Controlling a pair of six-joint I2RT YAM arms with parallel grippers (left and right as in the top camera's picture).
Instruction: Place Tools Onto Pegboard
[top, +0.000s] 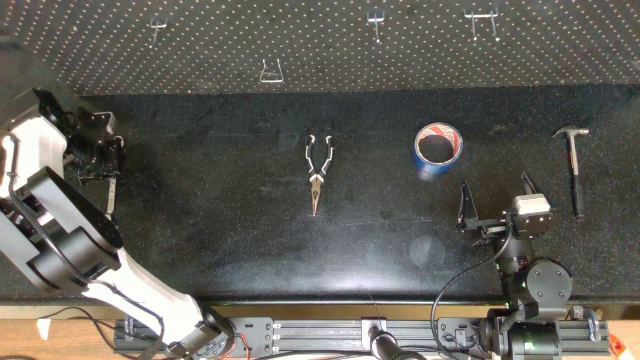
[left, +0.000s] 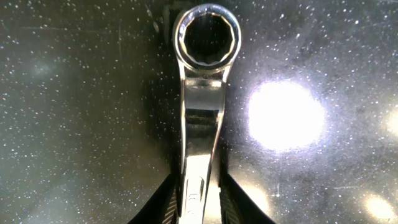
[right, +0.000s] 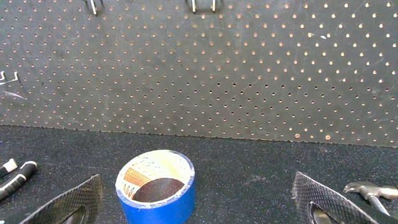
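Observation:
A silver ring wrench (left: 205, 93) lies lengthwise between the fingers of my left gripper (left: 199, 185), which is open around its shaft just above the black table. From above, that gripper (top: 100, 165) is at the far left with the wrench (top: 111, 197) beside it. My right gripper (top: 495, 192) stands open at the front right. Between its fingers (right: 69, 202), a little ahead, sits a blue tape roll (right: 155, 186). The pegboard (top: 330, 45) rises along the back edge with a few metal hooks (top: 271, 72).
Pliers (top: 318, 172) with black and white handles lie mid-table. The blue tape roll (top: 438, 147) sits right of them, and a hammer (top: 574, 170) lies at the far right. More hooks (top: 482, 18) hang high on the board.

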